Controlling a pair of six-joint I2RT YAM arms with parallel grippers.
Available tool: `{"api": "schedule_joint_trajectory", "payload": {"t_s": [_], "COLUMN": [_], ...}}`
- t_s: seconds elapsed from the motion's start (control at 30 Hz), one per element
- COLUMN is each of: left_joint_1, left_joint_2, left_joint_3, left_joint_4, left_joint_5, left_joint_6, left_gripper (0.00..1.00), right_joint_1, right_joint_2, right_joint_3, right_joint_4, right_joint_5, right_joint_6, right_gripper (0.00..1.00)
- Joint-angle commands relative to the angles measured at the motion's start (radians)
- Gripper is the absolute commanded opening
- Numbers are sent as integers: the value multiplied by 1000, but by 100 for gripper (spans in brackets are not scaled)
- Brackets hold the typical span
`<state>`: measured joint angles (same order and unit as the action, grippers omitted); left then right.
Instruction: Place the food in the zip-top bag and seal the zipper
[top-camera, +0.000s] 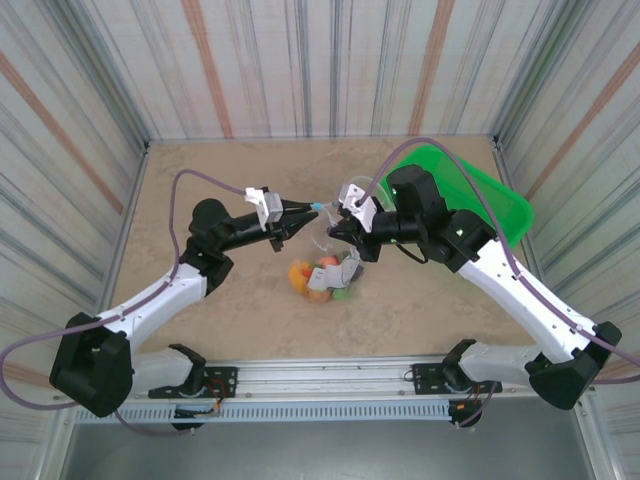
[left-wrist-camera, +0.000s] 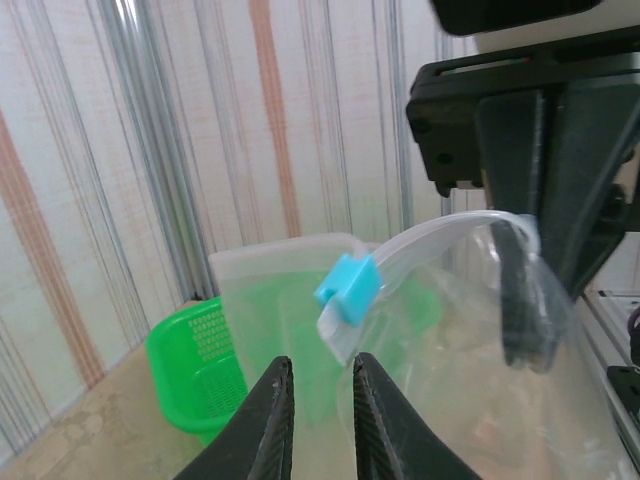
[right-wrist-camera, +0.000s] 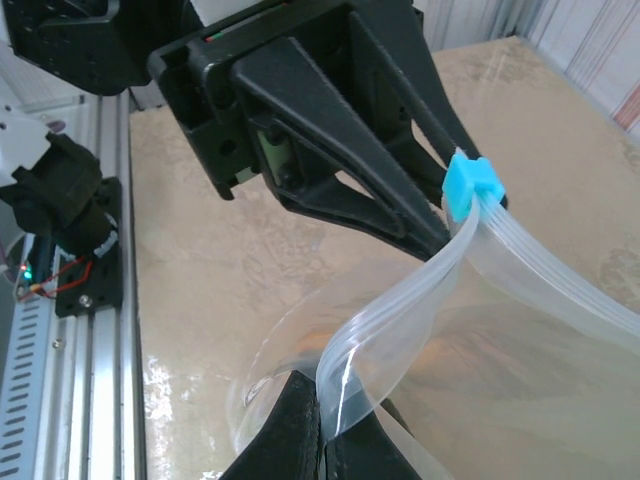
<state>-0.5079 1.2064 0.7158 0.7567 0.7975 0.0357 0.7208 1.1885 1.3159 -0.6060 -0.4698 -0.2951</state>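
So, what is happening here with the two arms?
The food is already inside the bag at mid-table. The right gripper is shut on the zipper and holds the mouth up. The left gripper has its jaws almost closed right at the blue slider; whether they grip it, I cannot tell. The mouth is open, so the sealing is not yet done.

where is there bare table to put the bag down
Bare table lies far left, behind the left gripper, and between the food and the near rail. The middle is crowded: right gripper, zip-top bag; the green basket takes the far right.
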Motion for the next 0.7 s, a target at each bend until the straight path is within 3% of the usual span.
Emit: {"api": "schedule_joint_trajectory", "payload": {"t_s": [0.0, 0.67], "left_joint_1": [3, -1], "left_joint_2": [-18, -2], "left_joint_3": [16, 43], "left_joint_4": [43, 57], "left_joint_5": [58, 45], "left_joint_6": [-9, -6], "left_gripper": [24, 23], "right_joint_1": [-7, -7], "right_joint_2": [-20, -14], "right_joint_3": [-8, -12], "right_joint_4": [8, 27], "right_joint_5": [-22, -36], "right_joint_6": [16, 34], "right_gripper": [0, 0]}}
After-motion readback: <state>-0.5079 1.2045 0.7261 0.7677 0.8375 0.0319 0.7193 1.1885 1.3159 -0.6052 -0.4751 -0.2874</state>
